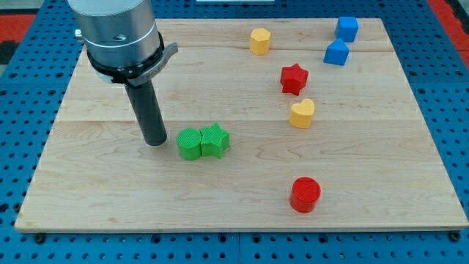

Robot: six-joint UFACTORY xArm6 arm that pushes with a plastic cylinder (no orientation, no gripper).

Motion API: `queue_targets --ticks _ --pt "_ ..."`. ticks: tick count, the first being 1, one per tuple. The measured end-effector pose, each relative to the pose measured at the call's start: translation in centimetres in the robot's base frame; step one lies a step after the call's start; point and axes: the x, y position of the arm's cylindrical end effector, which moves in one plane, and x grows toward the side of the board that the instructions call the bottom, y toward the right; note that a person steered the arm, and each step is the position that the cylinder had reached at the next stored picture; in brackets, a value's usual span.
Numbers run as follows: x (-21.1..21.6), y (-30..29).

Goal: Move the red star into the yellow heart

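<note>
Tip (155, 141) sits just left of your green pair (203, 142); no jaws on this rod. Red star (294, 78) lies near, above yellow heart (302, 113), apart

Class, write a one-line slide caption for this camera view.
My tip rests left of two green blocks, far from the red star above the yellow heart.

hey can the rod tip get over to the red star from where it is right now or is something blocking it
Probably yes. My tip sits at the view's left, beside the green blocks. The red star lies up and to the right, and bare board above the green pair looks open.
</note>
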Motion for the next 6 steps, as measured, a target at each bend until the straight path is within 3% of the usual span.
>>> queue_targets --ticks 1,4,5,6 --pt "-0.2 1.7" --pt "-17.1 7.5" --pt "-14.7 13.0" --pt "-16.5 19.4"
